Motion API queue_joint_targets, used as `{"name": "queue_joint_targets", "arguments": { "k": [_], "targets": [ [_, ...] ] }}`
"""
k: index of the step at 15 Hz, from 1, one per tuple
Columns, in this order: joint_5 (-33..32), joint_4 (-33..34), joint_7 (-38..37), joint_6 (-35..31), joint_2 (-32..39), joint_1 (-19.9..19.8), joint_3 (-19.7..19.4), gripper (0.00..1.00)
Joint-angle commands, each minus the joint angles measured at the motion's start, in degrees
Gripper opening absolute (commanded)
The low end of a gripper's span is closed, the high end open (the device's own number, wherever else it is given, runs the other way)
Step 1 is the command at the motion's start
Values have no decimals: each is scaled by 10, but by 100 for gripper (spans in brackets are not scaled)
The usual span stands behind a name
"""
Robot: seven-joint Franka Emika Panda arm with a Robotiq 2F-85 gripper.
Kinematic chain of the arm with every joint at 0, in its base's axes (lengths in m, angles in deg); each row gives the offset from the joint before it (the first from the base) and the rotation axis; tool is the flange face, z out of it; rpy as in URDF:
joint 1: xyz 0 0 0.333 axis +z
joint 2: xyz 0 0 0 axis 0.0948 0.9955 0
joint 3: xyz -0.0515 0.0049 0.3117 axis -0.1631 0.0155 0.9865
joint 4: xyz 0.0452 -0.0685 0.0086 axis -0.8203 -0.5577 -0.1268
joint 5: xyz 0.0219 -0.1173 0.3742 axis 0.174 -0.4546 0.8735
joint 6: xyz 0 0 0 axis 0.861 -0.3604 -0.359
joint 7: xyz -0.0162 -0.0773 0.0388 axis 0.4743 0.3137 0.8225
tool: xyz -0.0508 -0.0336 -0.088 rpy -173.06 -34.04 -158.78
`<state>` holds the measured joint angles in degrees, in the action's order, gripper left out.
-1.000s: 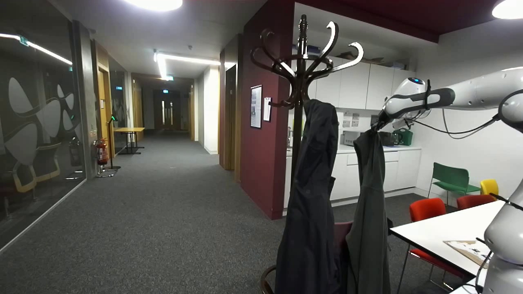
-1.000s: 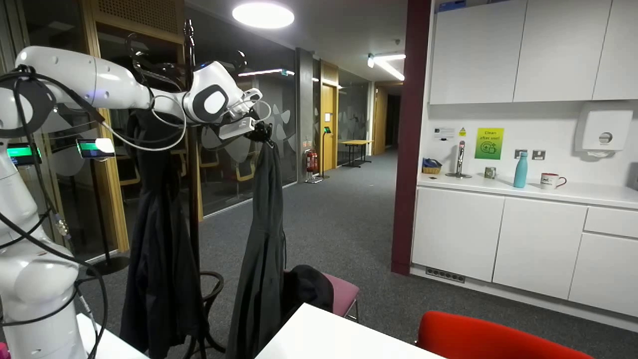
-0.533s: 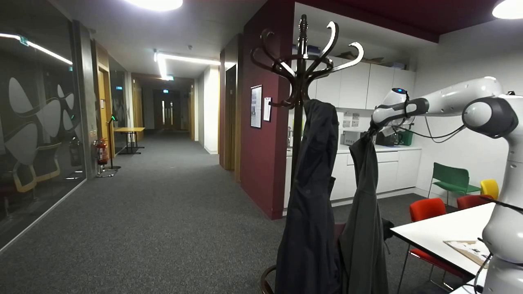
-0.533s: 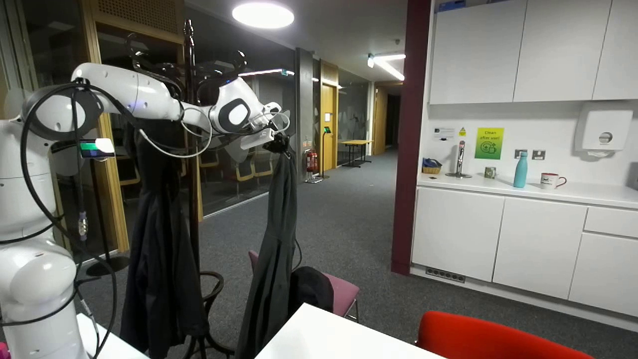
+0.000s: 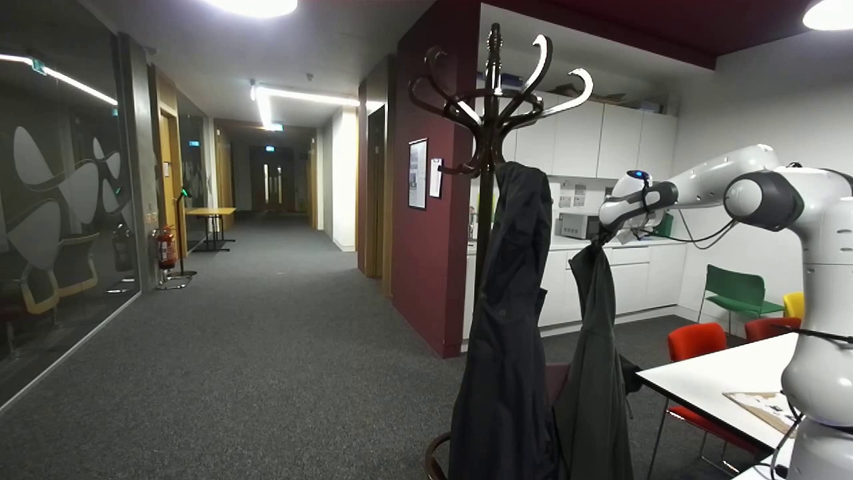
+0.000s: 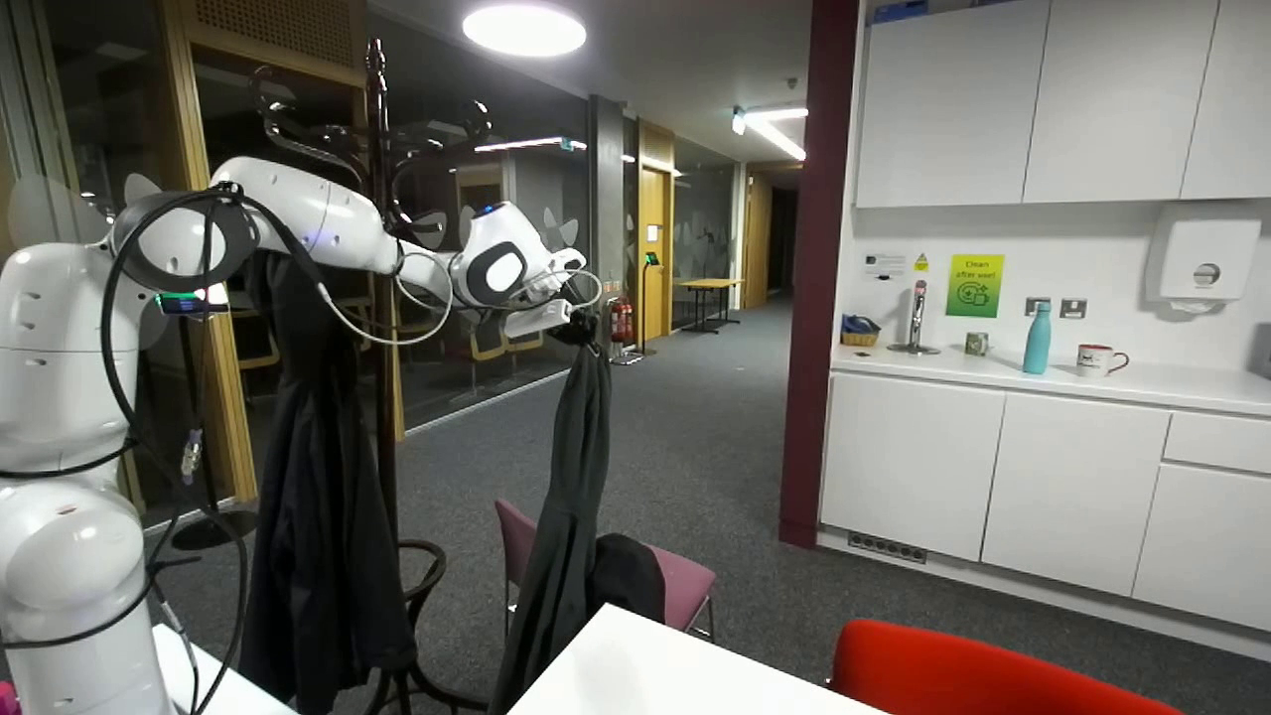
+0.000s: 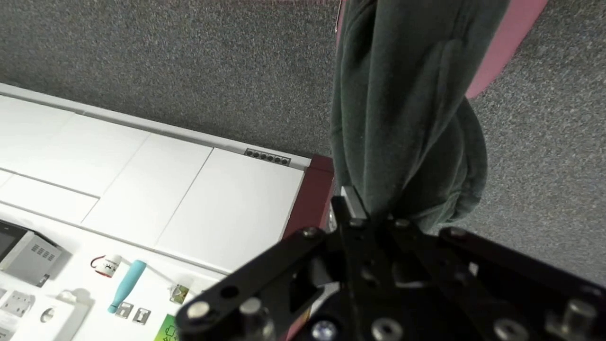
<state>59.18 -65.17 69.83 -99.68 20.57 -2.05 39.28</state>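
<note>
My gripper (image 7: pixel 377 219) is shut on the gathered top of a dark grey-green jacket (image 7: pixel 407 94), whose folds hang down from the fingers. In both exterior views the jacket (image 5: pixel 592 347) hangs long and narrow below the gripper (image 5: pixel 600 239). Its lower part (image 6: pixel 566 516) passes behind the table corner. Beside it stands a dark wooden coat rack (image 5: pixel 492 73) with curved hooks, and a black coat (image 5: pixel 506 320) hangs on that rack. The gripper is apart from the rack and lower than its hooks. The pinched cloth between the pads is mostly hidden.
A pink chair (image 6: pixel 685 586) with a dark item (image 6: pixel 628 576) on it is close to the jacket. The white table (image 6: pixel 675 665) and a red chair (image 6: pixel 953 665) are at the front. A counter (image 6: pixel 953 367) holds a teal bottle (image 6: pixel 1038 340) and a mug (image 6: pixel 1095 359).
The arm has reached further out and come down, carrying the jacket lower, and in an exterior view to the right of the coat rack. The grip has stayed shut; rack and black coat have not moved.
</note>
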Motion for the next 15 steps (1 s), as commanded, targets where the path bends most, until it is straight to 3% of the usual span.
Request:
{"name": "queue_joint_targets", "arguments": {
  "k": [1,6,7,9,15],
  "targets": [
    [16,-21,8,-42,6,-27,20,1],
    [25,-46,14,-67,9,-39,33,1],
    [29,-50,19,-69,7,-42,38,30],
    [29,-57,22,-73,4,-42,42,37],
    [36,-64,27,-87,-2,-44,55,83]
  ]
}}
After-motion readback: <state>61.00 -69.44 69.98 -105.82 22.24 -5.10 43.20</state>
